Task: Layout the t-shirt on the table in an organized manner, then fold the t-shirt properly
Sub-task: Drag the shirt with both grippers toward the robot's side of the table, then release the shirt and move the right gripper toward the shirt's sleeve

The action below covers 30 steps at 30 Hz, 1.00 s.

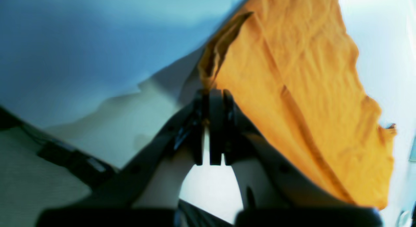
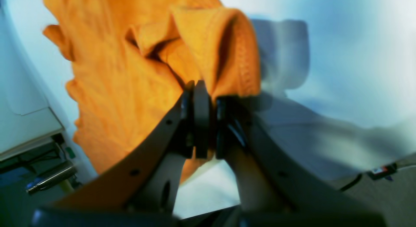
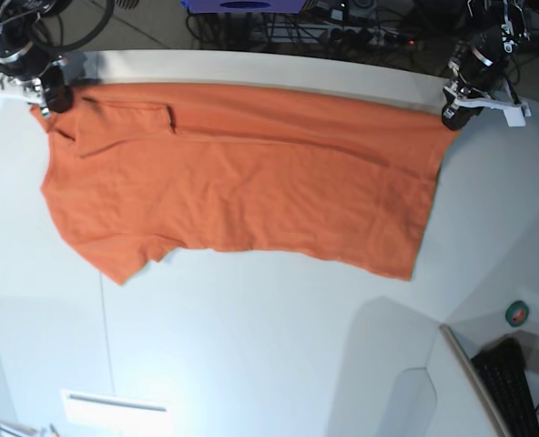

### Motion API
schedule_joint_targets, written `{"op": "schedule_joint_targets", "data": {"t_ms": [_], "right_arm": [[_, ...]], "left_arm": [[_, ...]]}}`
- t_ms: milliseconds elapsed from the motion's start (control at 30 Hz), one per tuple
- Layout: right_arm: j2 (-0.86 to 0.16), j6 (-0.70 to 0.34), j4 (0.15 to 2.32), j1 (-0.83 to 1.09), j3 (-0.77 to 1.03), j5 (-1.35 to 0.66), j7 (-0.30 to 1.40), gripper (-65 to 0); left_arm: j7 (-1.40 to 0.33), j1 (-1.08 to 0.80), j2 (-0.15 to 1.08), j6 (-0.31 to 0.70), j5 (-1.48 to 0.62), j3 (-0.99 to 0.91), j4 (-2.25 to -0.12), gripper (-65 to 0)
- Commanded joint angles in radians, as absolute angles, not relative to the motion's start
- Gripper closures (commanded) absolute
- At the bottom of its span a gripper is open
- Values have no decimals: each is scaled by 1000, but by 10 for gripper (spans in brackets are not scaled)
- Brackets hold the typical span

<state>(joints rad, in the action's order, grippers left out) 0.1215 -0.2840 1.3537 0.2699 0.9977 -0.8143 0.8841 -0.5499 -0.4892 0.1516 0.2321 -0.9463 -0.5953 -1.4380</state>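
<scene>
Cloth sits pinched right at the tips of both tools. The left gripper [image 1: 211, 100] is closed tight on a corner of the t-shirt [image 3: 242, 173], fabric fanning away ahead and to its right; the right gripper [image 2: 203, 97] is likewise clamped shut on a bunched, stitched hem that rolls over its tips. In the base view the two stand well apart at the far edge of the table [image 3: 251, 337], and the garment stretches between them, its upper edge taut and the rest draped toward the near side, lying flat on the white top.

Judging from this, the main risk is slippage: each hold looks like a thin bite on an edge, so extra pull between the arms could drag a corner free and collapse the spread. A sleeve folded over near the right gripper could also get pressed in as a crease.

Farther off, a green tape roll [image 3: 518, 313] and a black keyboard [image 3: 511, 382] lie beyond the table's corner, clear of the cloth. Cables crowd the floor behind both arms.
</scene>
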Motion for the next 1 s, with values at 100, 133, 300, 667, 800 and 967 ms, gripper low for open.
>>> {"op": "schedule_joint_targets", "data": {"t_ms": [100,133,300,667,800,967], "right_arm": [[113,-291,1368,277,1006,-828,877,0],[113,-291,1366,277,1006,-828,877,0],[114,-291,1366,278,1006,-828,895,0],[119,-291,1366,300,1009,-829,909,0],[120,-291,1388,328,1009,-831,903,-131],[120,-295,1438,355,1009,-881,903,-149]], "left_arm": [[-527,-513,157,236,-958,-644,-1455,0],[-527,-519,145,236,-958,-651,-1455,0],[-529,-539,130,236,-955,-680,-1455,0],[-529,-542,131,236,-957,-677,-1455,0],[-529,-544,131,236,-957,-682,-1455,-163],[-529,-544,134,236,-958,-682,-1455,-467]]}}
